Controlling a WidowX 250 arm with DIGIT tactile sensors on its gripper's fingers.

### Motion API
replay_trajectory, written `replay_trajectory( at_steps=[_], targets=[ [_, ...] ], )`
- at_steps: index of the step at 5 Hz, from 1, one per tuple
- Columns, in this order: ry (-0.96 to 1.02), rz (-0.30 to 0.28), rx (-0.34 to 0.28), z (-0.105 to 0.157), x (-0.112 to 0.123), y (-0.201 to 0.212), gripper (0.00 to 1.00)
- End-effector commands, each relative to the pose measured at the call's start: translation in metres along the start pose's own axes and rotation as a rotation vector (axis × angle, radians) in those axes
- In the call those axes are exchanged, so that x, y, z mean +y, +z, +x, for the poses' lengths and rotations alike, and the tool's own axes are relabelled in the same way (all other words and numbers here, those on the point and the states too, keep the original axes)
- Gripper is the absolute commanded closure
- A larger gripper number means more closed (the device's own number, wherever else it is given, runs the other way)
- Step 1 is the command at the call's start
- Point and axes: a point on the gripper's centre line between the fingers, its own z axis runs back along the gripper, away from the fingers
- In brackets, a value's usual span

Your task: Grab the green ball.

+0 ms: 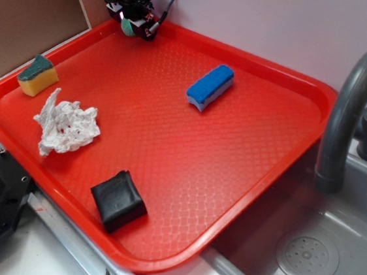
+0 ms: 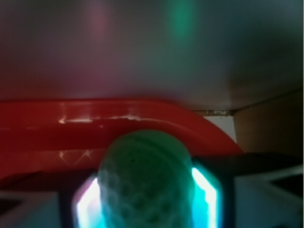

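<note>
The green ball [image 1: 128,28] is a small pale sea-green ball at the far left corner of the red tray [image 1: 261,146]. My gripper [image 1: 132,24] is over it there, with its black fingers on either side of the ball. In the wrist view the ball [image 2: 145,183] fills the gap between the two fingers [image 2: 208,190], which press against both its sides. The gripper is shut on the ball. The tray's far rim [image 2: 95,116] lies just beyond it.
On the tray lie a blue sponge [image 1: 210,86], a yellow sponge with a dark green top [image 1: 37,75], a crumpled white paper towel [image 1: 65,125] and a black block [image 1: 118,199]. A grey faucet [image 1: 350,109] and sink [image 1: 309,256] stand at the right. A wall rises behind the tray.
</note>
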Motion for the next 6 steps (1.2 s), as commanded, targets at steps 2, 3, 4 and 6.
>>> replay_trajectory(
  at_steps=[2,3,4,6],
  targets=[
    [0.148,-0.192,-0.07,-0.017,-0.023,0.141,1.0],
    [0.199,-0.158,-0.014,-0.028,-0.041,0.195,1.0],
    [0.179,-0.227,0.017,-0.051,-0.066,0.238,1.0],
    [0.108,-0.161,0.045,-0.067,-0.095,0.253,1.0]
  ],
)
